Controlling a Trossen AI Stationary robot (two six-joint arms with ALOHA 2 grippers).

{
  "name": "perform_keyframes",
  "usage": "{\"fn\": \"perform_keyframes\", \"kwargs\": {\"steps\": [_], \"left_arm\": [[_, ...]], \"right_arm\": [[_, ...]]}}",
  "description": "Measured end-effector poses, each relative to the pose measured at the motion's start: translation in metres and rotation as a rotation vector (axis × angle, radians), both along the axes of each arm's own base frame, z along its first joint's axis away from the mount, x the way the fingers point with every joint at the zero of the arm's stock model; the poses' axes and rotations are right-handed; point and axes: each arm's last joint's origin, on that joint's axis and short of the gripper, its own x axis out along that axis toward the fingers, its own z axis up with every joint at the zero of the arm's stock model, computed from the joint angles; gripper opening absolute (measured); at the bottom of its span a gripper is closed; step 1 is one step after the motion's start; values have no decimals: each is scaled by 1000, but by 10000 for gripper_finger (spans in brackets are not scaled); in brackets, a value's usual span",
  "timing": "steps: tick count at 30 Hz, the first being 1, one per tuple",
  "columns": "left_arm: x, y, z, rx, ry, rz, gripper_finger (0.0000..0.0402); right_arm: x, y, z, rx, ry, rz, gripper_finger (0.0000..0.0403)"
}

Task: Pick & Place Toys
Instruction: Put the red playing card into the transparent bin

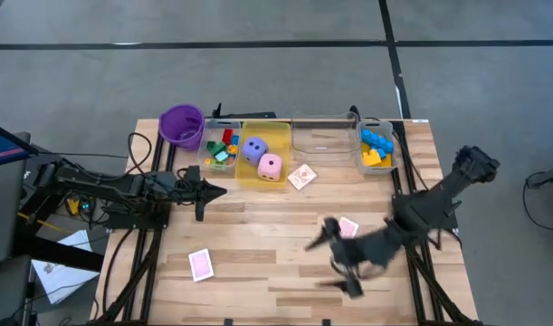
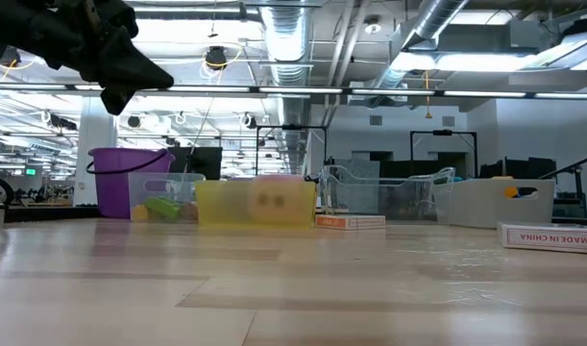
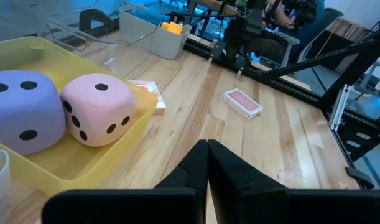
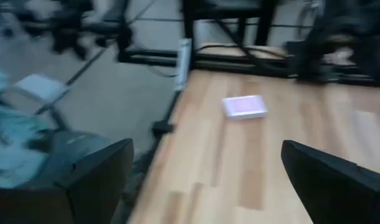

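Right gripper [image 1: 335, 258] open and empty over the table's near right part; loose pink-backed cards not yet picked.
Right jaws stand wide apart with nothing between them, probably readying for a card: one pink-backed card pack [image 1: 348, 226] lies just beside the arm, another [image 1: 200, 264] sits well apart toward the near left, which the right wrist view shows flat on the wood [image 4: 244, 106]. Left gripper [image 1: 202, 193] waits on the left side, fingers [image 3: 205, 171] pressed together and holding nothing, pointing right past the near side of the yellow bin [image 1: 243, 174]. Purple die [image 1: 254, 149] and pink die [image 1: 270, 167] already sit side by side in that bin; mixed bricks [image 1: 222, 149] fill the clear bin beside it, blue and yellow bricks [image 1: 376, 148] the far right bin. A third card pack [image 1: 301, 177] rests just outside the yellow bin, likely still to go.
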Motion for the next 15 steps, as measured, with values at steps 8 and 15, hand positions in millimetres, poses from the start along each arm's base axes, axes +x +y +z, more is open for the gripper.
{"fn": "perform_keyframes", "kwargs": {"steps": [8, 15], "left_arm": [[0, 0, 0, 0, 0, 0, 0], [0, 0, 0, 0, 0, 0, 0]], "right_arm": [[-33, 65, -20, -30, -48, -65, 400], [-13, 77, -52, 27, -46, -309, 400]]}}
